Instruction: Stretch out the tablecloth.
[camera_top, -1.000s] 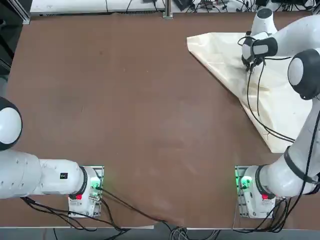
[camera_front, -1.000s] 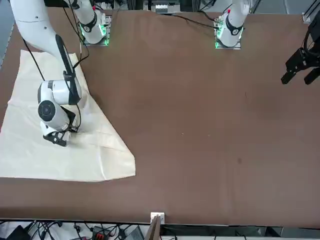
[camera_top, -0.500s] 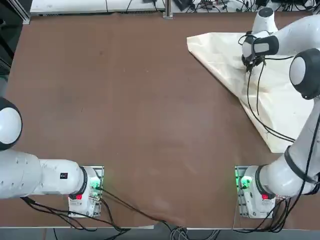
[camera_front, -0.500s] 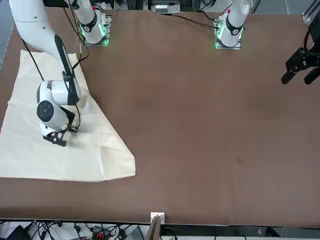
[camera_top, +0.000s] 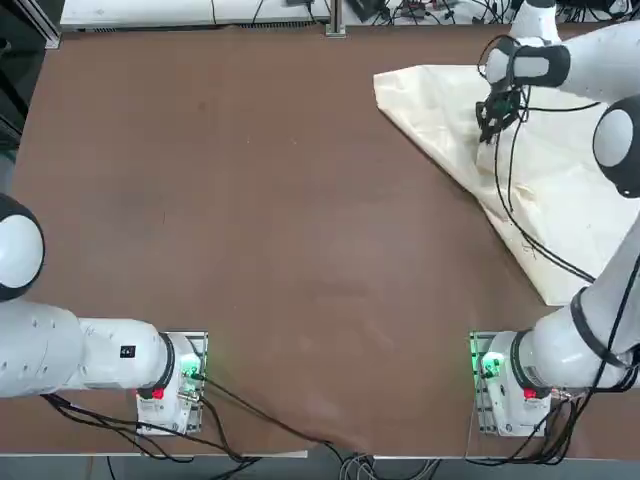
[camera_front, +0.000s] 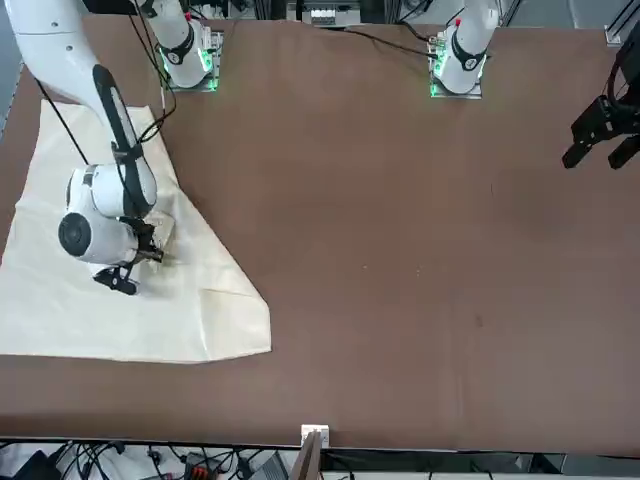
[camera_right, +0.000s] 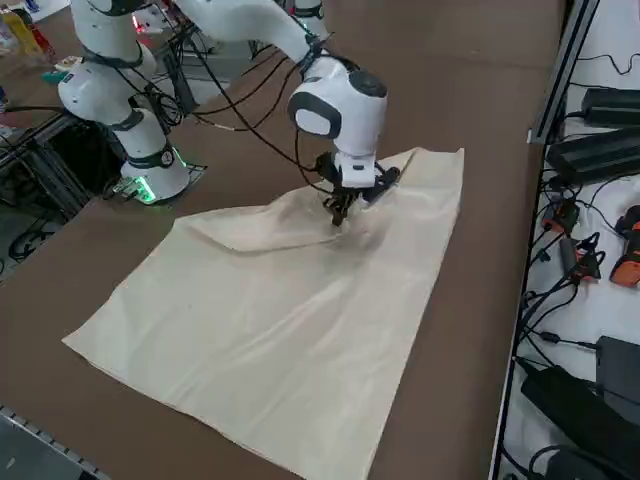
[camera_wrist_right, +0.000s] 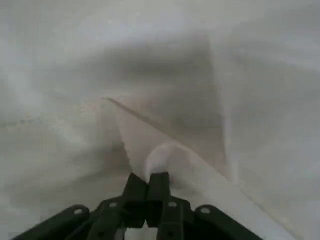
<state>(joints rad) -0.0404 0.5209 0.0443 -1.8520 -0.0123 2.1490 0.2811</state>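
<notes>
Tablecloth (camera_top: 545, 190): one cream-white, plain fabric sheet, lying on the far right part of the brown tabletop (camera_top: 250, 200) as seen from overhead. It is folded over on itself, so that its visible outline is roughly triangular: one long diagonal edge runs from the far corner down toward the near right, and the remainder spreads to the right table edge. Surface is softly creased. In the right side view a raised ridge of cloth (camera_right: 270, 225) runs from the pinched spot toward the arm's base, lifted slightly off the layer below.

Right gripper (camera_top: 487, 128): positioned over the far part of the tablecloth, close to the diagonal fold, pointing downward. Its fingers are pressed together on a small peak of the fabric; the wrist view shows the two dark fingertips (camera_wrist_right: 147, 187) side by side with a puckered tuft of cloth rising between and just beyond them. A folded edge of the cloth runs diagonally away from that pinch.

Right arm (camera_top: 600, 70): white, reaching from its base at the near right over the cloth, with black cables (camera_top: 520, 215) trailing across the fabric.

Tabletop: brown, large; its left and centre lie outside the cloth.
</notes>
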